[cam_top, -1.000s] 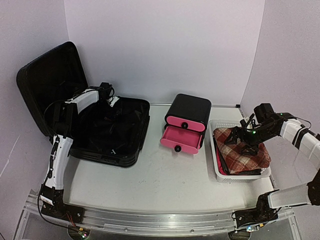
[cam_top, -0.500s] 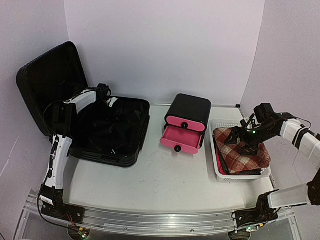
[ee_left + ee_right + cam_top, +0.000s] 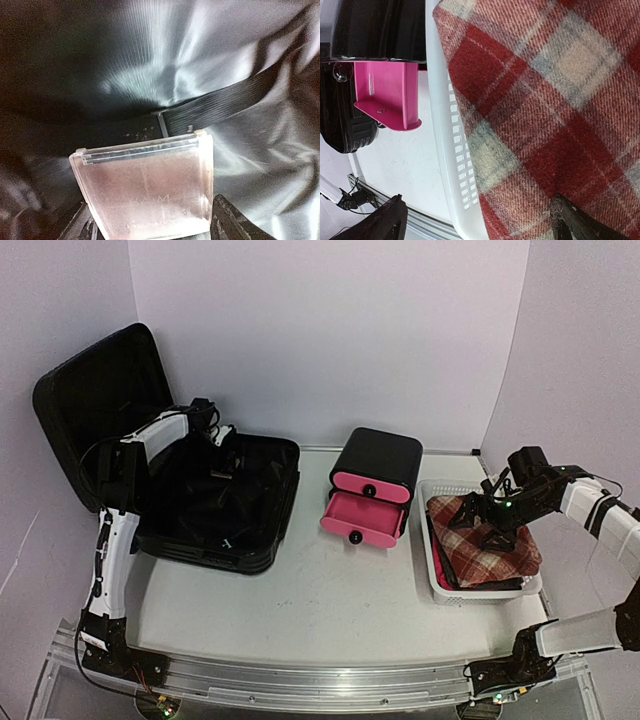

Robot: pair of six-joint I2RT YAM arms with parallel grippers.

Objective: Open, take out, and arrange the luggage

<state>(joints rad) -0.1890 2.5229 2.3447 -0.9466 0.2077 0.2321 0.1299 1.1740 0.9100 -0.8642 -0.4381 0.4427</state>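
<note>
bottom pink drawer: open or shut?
Open. The bottom drawer juts out in front of the black box; the top drawer sits flush.

Free table (image 3: pixel 330 590) at six; luggage (image 3: pixel 250 505) at ten, drawer box (image 3: pixel 375 462) at twelve, basket (image 3: pixel 430 552) at two blocked me.

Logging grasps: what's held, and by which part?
Left gripper brackets the clear compact at its side edges; contact unclear. Right gripper, open over plaid cloth, holds nothing.
</note>
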